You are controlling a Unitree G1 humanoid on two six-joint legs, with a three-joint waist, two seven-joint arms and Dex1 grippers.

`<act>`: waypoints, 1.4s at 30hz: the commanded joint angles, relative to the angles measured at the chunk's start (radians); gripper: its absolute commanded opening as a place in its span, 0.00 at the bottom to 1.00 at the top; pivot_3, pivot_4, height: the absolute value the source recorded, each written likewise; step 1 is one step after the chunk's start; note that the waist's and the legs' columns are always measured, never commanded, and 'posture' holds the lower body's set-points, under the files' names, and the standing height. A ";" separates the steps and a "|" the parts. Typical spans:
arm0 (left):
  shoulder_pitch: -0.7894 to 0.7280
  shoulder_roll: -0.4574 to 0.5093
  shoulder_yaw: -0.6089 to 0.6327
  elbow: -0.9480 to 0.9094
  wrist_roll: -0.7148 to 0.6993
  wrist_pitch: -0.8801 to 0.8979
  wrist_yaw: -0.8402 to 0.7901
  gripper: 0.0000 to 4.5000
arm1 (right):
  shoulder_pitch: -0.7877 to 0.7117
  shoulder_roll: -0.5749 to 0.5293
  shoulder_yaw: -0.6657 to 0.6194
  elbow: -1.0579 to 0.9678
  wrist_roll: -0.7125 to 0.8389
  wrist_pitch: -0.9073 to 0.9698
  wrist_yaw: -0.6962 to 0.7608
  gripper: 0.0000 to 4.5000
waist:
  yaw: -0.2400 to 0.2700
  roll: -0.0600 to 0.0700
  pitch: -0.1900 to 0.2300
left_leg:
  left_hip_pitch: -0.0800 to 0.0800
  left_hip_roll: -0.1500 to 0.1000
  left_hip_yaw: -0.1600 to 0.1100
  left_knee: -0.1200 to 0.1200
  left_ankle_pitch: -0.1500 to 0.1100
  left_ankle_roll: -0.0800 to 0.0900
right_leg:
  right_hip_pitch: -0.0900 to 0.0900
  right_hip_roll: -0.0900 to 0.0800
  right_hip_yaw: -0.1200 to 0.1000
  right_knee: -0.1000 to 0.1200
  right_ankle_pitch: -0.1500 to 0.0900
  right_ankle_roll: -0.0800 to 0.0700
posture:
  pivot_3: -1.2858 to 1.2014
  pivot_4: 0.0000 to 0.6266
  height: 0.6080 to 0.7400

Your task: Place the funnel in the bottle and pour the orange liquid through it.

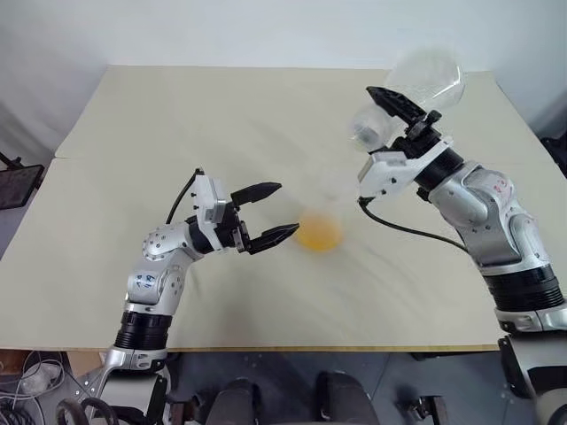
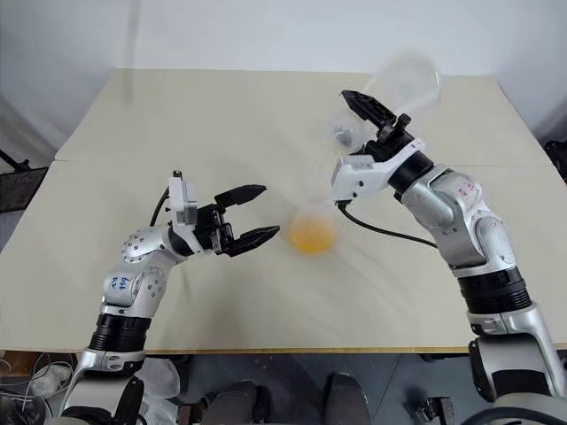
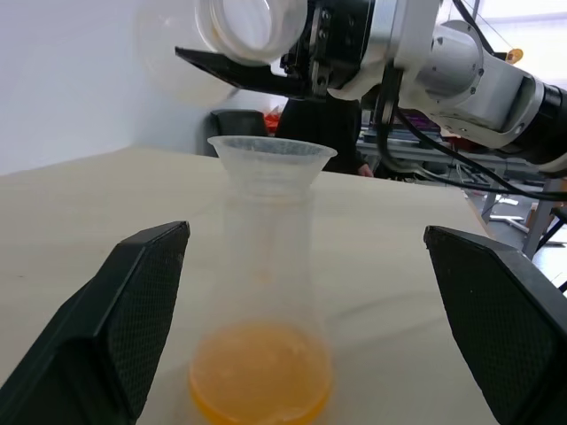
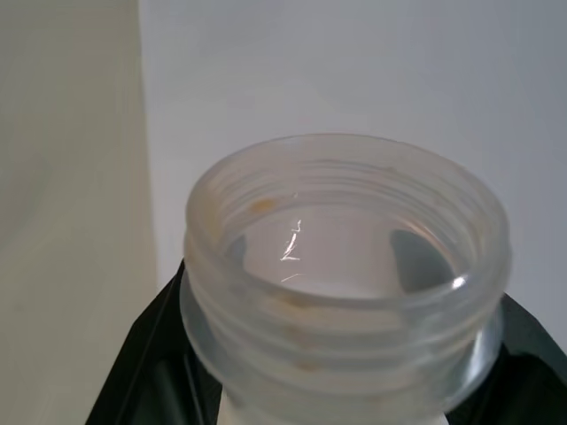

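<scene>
Head views: beige table (image 1: pixel 177 124), seam across it, white wall behind. Bottle (image 1: pixel 319 226) upright mid-table, orange liquid (image 1: pixel 318 233) pooled in base. Left gripper (image 1: pixel 275 212) fingers spread, just beside bottle, not touching. Right gripper (image 1: pixel 403 111) raised, pinching big flask (image 1: pixel 416 88), tilted.

Left wrist view: funnel (image 3: pixel 271 159) seated in bottle neck; cluttered room behind.

Right wrist view: flask mouth, threaded rim.
</scene>
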 commanded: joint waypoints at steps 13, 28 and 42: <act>0.002 0.034 0.012 -0.022 -0.006 -0.010 -0.005 1.00 | 0.164 -0.043 -0.601 0.052 0.710 0.591 0.111 0.55 | 0.021 0.000 0.000 | 0.000 -0.001 0.001 -0.001 0.000 0.000 | 0.001 0.000 -0.001 0.000 0.000 0.000 | 0.52 0.24 1.00; -0.018 0.043 0.030 -0.022 -0.025 0.013 -0.010 1.00 | 0.338 0.006 -0.764 0.128 0.858 0.520 0.108 0.63 | 0.025 0.000 0.000 | 0.001 0.000 0.010 -0.001 0.000 0.000 | 0.001 0.000 0.001 -0.001 0.000 0.000 | 0.52 0.24 1.00; -0.009 0.060 0.035 -0.025 -0.025 0.015 -0.018 1.00 | 0.380 -0.038 -0.790 0.062 0.918 0.517 0.124 0.99 | 0.028 0.000 0.000 | 0.001 0.000 0.010 -0.001 0.000 0.000 | 0.001 0.000 0.001 -0.001 0.000 0.000 | 0.52 0.24 1.00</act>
